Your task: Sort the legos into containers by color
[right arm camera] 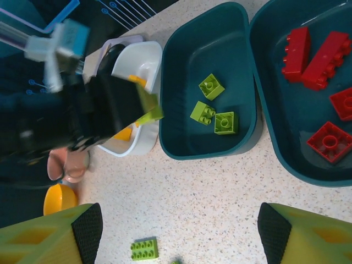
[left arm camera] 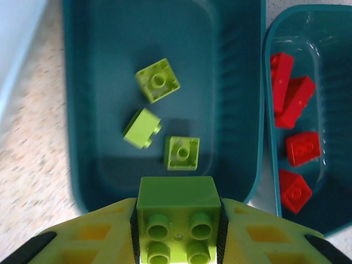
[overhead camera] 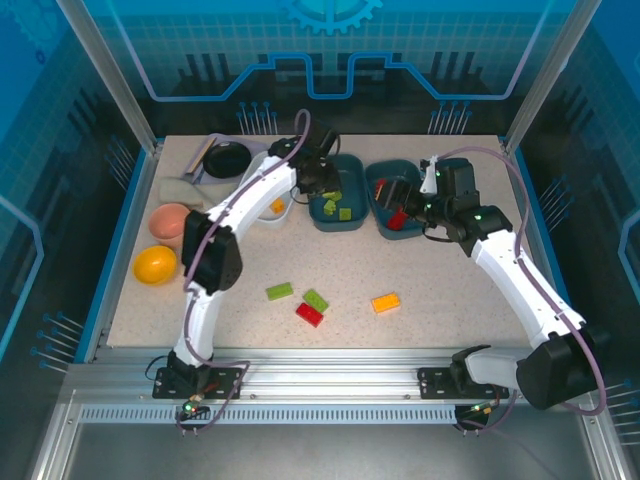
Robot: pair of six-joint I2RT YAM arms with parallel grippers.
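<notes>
My left gripper (left arm camera: 177, 231) is shut on a green lego (left arm camera: 177, 212) and hangs over the near end of the middle teal tub (left arm camera: 110, 60). Three green legos (left arm camera: 157, 80) lie in that tub. The right teal tub (left arm camera: 335, 49) holds several red legos (left arm camera: 302, 147). From above, the left gripper (overhead camera: 322, 180) is over the middle tub (overhead camera: 352, 161), and the white tub (overhead camera: 284, 214) beside it holds an orange lego (overhead camera: 277, 205). My right gripper (right arm camera: 179, 242) is open over the right teal tub, with nothing between its fingers.
Two green legos (overhead camera: 279, 291) (overhead camera: 316, 300), a red one (overhead camera: 309, 314) and an orange one (overhead camera: 385, 302) lie loose mid-table. A pink cup (overhead camera: 171, 221), a yellow bowl (overhead camera: 155, 265) and a black pan (overhead camera: 228, 160) stand at the left.
</notes>
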